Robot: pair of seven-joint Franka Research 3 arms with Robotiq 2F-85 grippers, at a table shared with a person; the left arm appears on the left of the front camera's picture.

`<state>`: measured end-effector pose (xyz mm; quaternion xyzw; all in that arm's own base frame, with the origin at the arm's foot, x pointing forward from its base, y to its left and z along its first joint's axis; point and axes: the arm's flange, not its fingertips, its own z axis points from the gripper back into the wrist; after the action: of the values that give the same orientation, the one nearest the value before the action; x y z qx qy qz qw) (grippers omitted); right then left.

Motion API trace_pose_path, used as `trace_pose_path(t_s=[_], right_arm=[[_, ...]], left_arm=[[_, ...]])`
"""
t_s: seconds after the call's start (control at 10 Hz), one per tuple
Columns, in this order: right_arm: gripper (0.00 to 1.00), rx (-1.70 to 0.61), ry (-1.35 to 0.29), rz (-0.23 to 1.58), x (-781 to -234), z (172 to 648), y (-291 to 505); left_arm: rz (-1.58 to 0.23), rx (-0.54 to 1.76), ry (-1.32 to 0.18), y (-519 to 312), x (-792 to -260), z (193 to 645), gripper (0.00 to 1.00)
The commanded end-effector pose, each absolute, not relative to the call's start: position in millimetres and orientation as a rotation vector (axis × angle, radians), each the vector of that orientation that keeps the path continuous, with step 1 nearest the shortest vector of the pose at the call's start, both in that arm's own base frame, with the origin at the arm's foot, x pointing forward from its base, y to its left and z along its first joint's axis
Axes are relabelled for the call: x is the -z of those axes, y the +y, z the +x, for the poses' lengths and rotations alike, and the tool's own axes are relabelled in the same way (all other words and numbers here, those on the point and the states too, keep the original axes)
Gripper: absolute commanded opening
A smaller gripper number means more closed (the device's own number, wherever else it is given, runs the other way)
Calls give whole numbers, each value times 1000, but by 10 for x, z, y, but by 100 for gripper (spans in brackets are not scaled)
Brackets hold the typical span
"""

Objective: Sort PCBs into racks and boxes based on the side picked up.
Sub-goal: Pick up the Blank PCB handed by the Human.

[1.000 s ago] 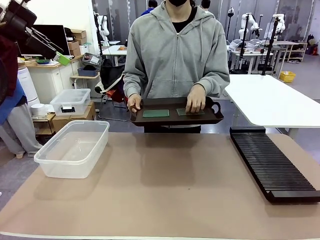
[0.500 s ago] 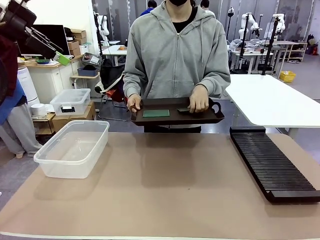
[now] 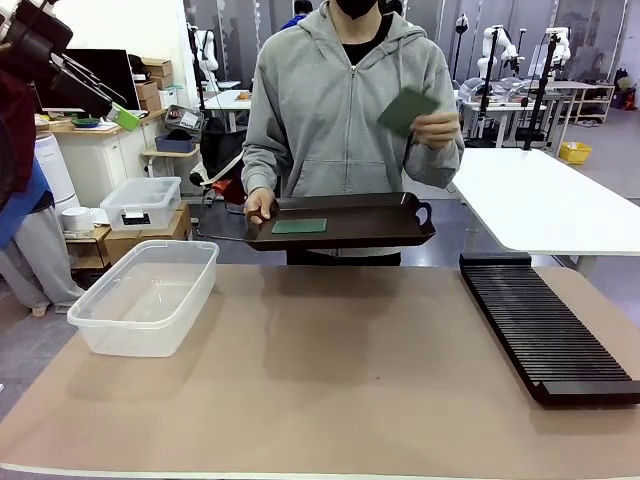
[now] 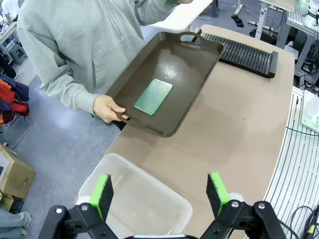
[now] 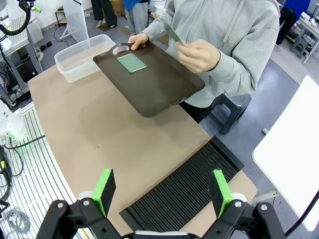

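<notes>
Both jaws apart; raised PCB (image 3: 405,108) corner hidden by person's hand (image 3: 438,128).

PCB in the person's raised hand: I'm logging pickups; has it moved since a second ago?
Yes. The PCB rose off the tray, now far higher above the fixed rack.
</notes>
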<state>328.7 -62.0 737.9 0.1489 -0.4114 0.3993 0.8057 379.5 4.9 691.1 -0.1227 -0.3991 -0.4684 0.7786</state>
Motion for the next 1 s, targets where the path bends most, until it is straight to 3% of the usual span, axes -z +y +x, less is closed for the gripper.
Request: trace_pose_path(t_s=[0.0, 0.9], right_arm=[[100, -857, -886, 318, -7366, 3290, -609], [100, -857, -886, 318, -7366, 3290, -609]], left_arm=[[-271, 1021, -859, 48, -6911, 3789, 100], [-271, 1021, -859, 48, -6911, 3789, 100]])
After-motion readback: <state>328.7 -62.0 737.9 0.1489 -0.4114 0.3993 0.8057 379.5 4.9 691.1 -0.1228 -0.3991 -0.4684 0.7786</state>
